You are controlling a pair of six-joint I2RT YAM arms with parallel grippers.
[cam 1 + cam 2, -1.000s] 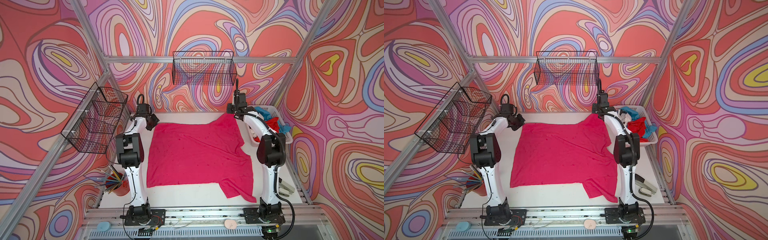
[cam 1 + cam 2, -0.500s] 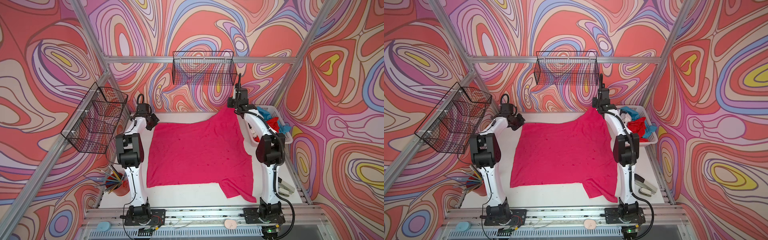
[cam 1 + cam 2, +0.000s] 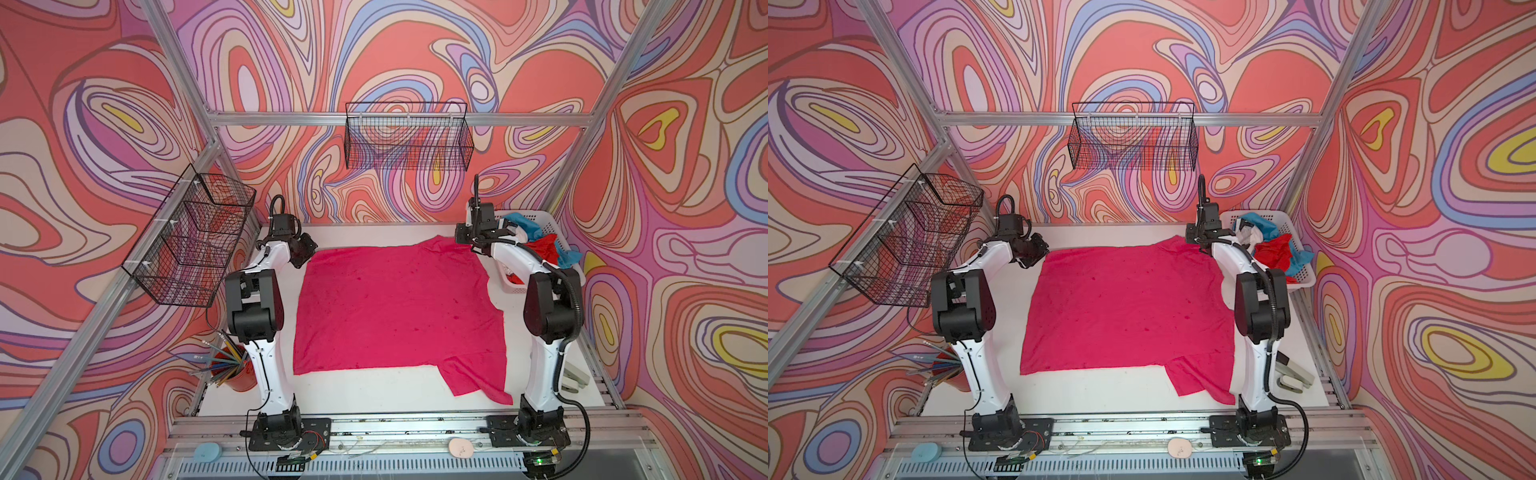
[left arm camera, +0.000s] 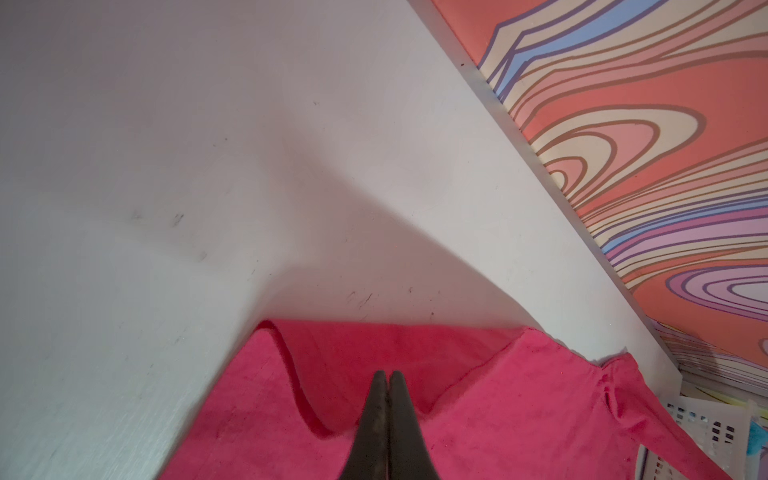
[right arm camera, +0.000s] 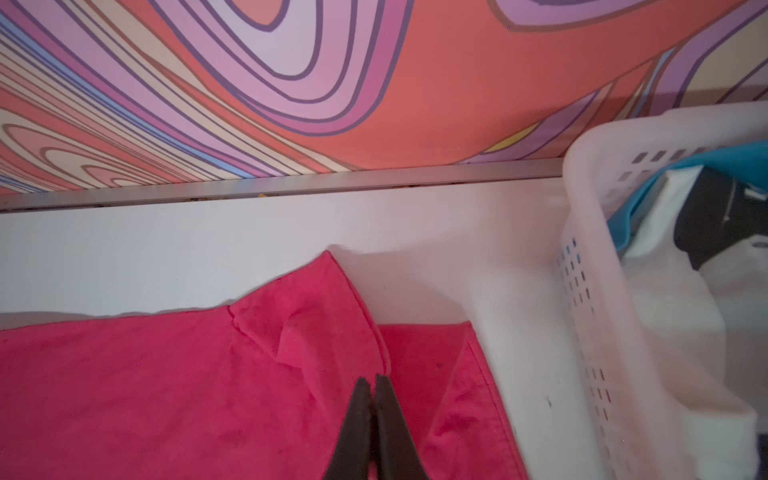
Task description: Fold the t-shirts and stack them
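Left end effector (image 4: 384,374) clamped shut on magenta t-shirt (image 3: 395,307) far-left corner; right end effector (image 5: 370,380) pinching far-right corner.

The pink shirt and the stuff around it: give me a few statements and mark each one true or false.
1. The pink shirt lies spread out on the table. True.
2. The white basket is empty. False: it holds blue, red and white clothes.
3. Both pincers are wide open. False: the left pincer and the right pincer are closed, each pinching the shirt near its far edge.
4. A red cup of pencils stands beside the left arm's base. True.
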